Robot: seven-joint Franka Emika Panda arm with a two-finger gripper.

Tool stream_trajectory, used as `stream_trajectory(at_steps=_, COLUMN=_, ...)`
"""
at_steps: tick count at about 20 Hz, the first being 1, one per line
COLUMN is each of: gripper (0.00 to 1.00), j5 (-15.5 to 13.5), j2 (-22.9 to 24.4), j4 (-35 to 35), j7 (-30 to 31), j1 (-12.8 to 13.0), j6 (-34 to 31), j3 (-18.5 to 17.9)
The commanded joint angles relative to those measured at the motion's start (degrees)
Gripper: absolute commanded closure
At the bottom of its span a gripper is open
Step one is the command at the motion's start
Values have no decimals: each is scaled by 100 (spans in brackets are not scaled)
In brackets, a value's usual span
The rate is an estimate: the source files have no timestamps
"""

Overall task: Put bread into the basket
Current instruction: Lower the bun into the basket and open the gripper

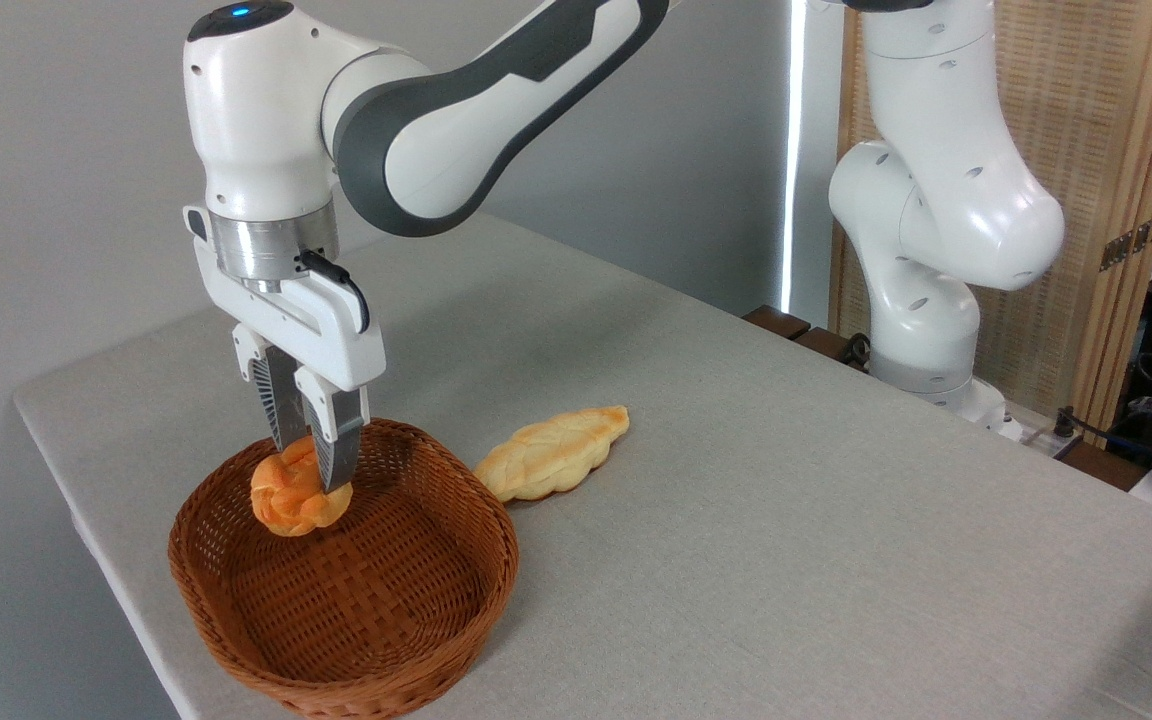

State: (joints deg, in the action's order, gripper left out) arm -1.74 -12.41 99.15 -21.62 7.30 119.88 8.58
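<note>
The bread (291, 497), a small deep-orange knotted bun, hangs over the back part of the basket (416, 640), a brown oval wicker one at the table's front left. My gripper (314, 470) points straight down and is shut on the bun, one finger on each side of its top. The bun sits within the basket's outline, at about rim height; whether it touches the woven floor I cannot tell.
A longer pale yellow braided loaf (553, 455) lies on the grey tablecloth just right of the basket's rim. The arm's white base (921, 330) stands at the table's far right edge. The table's left edge (86, 500) runs close beside the basket.
</note>
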Motion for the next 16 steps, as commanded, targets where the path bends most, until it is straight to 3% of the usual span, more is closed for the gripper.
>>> stream_trajectory(at_steps=1, gripper=0, j5=121, j2=2, j4=-45, j7=36, j1=-18, j6=18, j3=4)
stream_trajectory(at_steps=10, gripper=0, j5=244, j2=37, j4=-62, j7=44, j1=-18, j6=-8, j3=12)
stream_trajectory(at_steps=12, gripper=0, j5=471, j2=90, j4=-123, j7=88, j1=-10, j6=-43, j3=4)
stream_trajectory(at_steps=16, gripper=0, j5=499, j2=318, j4=-474, j7=220, j1=-45, j6=-736, j3=-128)
